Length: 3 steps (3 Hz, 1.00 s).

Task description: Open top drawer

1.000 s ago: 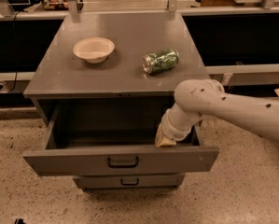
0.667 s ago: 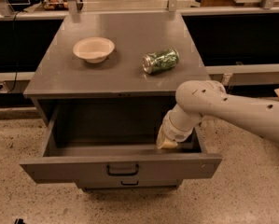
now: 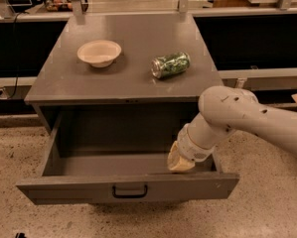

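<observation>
The top drawer (image 3: 128, 186) of the grey metal cabinet stands pulled far out, an empty deep box with a small black pull handle (image 3: 129, 191) at the centre of its front. My gripper (image 3: 180, 162) reaches down from the white arm on the right into the drawer's right front corner, just behind the front panel. Only its tan end shows; the drawer front hides the lower drawers.
On the cabinet top (image 3: 133, 83) sit a cream bowl (image 3: 99, 52) at the left and a green can (image 3: 170, 65) lying on its side at the right. Dark shelving runs behind. Speckled floor (image 3: 19, 152) surrounds the cabinet.
The drawer has slid further out toward the camera, now covering the lower drawers. The gripper has moved out with it at the right front corner.
</observation>
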### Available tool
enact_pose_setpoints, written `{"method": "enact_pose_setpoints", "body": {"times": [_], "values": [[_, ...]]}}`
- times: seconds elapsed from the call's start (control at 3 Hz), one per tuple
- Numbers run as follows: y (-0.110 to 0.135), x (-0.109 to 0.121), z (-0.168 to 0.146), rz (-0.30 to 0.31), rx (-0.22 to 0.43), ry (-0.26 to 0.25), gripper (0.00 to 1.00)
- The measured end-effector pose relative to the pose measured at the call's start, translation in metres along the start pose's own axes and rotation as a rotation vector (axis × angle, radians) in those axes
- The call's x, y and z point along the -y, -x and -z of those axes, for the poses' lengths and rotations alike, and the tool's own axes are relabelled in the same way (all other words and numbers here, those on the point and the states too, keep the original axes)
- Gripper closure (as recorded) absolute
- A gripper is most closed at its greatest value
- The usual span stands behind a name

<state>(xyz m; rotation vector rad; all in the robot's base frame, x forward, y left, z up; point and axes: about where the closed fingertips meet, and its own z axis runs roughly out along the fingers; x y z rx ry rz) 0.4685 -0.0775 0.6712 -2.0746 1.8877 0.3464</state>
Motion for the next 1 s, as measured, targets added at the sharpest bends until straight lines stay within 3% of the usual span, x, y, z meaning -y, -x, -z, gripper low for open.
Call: {"method": "enact_pose_setpoints", "body": {"times": [0.33, 0.67, 1.0], "values": [[0.011, -0.028, 0.017, -0.001, 0.045, 0.035, 1.00], [0.020, -0.046, 0.038, 0.011, 0.089, 0.033, 1.00], [0.025, -0.045, 0.067, 0.022, 0.182, -0.037, 1.00]]}}
